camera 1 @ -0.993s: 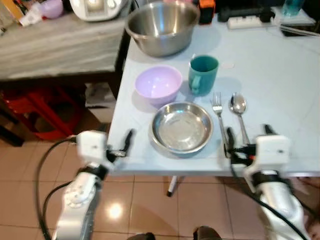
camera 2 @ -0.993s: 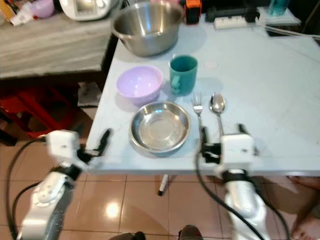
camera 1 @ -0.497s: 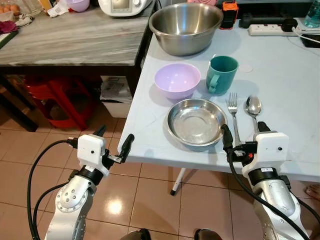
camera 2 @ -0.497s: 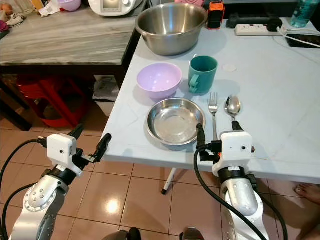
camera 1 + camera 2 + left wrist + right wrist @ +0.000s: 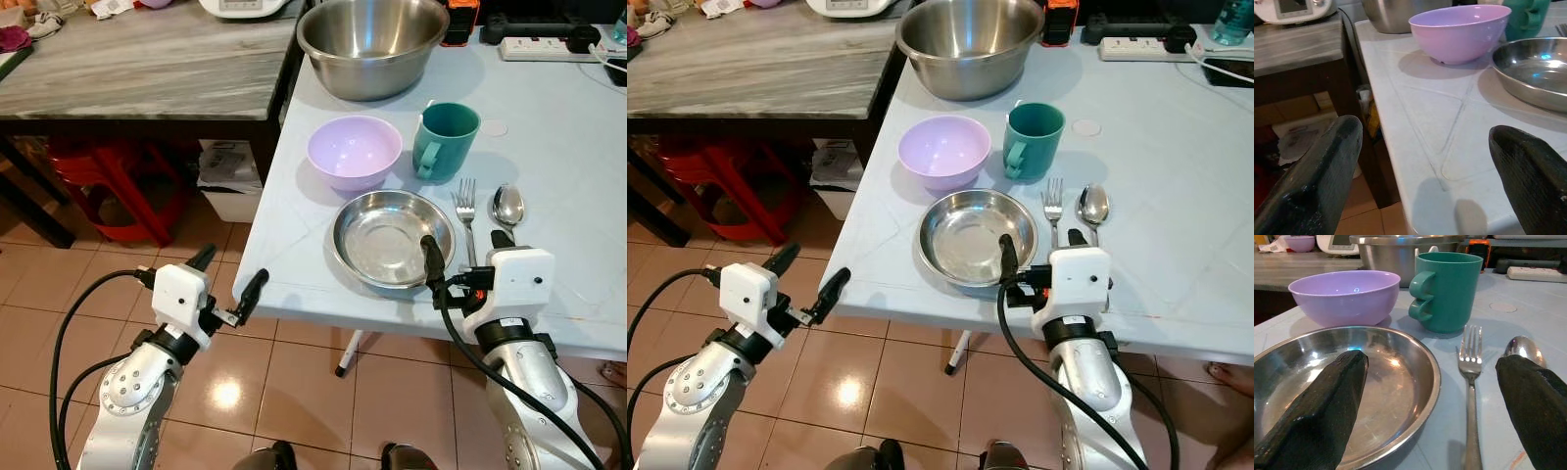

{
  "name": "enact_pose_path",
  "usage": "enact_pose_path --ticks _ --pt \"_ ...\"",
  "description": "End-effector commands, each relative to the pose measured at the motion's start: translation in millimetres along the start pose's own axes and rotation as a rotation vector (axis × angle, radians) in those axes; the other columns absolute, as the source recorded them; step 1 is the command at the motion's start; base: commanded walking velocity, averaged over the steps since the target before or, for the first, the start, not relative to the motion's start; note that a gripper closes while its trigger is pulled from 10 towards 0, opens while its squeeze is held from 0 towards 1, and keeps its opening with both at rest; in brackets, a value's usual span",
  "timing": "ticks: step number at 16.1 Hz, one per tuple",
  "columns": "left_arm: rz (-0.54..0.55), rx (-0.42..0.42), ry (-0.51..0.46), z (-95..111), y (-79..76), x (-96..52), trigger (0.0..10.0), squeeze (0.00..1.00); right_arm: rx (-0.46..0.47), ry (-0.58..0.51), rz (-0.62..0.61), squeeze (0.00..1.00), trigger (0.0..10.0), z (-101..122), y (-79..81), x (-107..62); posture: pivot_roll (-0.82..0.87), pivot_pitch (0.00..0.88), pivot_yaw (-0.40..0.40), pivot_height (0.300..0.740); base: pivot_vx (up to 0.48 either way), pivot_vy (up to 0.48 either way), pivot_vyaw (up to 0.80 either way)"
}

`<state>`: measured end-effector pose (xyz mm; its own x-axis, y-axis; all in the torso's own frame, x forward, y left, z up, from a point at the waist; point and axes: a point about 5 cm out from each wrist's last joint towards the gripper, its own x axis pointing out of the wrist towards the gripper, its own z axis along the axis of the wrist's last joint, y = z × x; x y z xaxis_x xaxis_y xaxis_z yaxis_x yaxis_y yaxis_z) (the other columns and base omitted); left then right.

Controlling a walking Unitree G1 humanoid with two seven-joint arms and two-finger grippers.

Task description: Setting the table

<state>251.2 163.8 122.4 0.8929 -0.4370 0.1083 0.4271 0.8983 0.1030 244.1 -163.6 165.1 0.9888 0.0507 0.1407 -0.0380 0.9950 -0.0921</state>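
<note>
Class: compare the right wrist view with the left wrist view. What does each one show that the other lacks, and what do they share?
Right wrist view alone: the fork and spoon lying side by side, and the green mug's handle.
Left wrist view alone: the table's near edge and the floor beneath.
Both: the purple bowl, the steel plate and the large steel mixing bowl behind.

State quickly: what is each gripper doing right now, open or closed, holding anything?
Left gripper: open, empty, off the table's edge.
Right gripper: open, empty, over the steel plate's rim.
</note>
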Motion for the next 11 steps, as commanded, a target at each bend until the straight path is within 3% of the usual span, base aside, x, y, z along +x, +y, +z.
enact_pose_path --ticks 1,2,6,11 --pt "-0.014 0.02 0.005 0.4 1.4 -5.2 10.0 0.0 0.013 -0.007 0.001 0.0 10.0 2.4 0.5 -1.6 -0.12 0.215 0.111 0.74 0.0 0.0 0.0" --pt "-0.016 0.02 0.006 0.3 1.6 -5.4 10.0 0.0 0.002 -0.004 -0.01 0.0 10.0 1.9 -0.4 -1.3 -0.12 0.215 0.111 0.74 0.0 0.0 0.0" --pt "-0.083 0.004 -0.009 0.9 -1.7 -4.3 10.0 0.0 0.108 0.036 -0.015 0.0 10.0 -1.7 -11.0 1.3 -0.11 0.219 0.111 0.74 0.0 0.0 0.0" --pt "-0.107 0.012 -0.002 0.7 -3.6 -7.0 10.0 0.0 0.144 0.055 -0.033 0.0 10.0 -2.3 -23.9 10.3 -0.11 0.23 0.117 0.74 0.0 0.0 0.0"
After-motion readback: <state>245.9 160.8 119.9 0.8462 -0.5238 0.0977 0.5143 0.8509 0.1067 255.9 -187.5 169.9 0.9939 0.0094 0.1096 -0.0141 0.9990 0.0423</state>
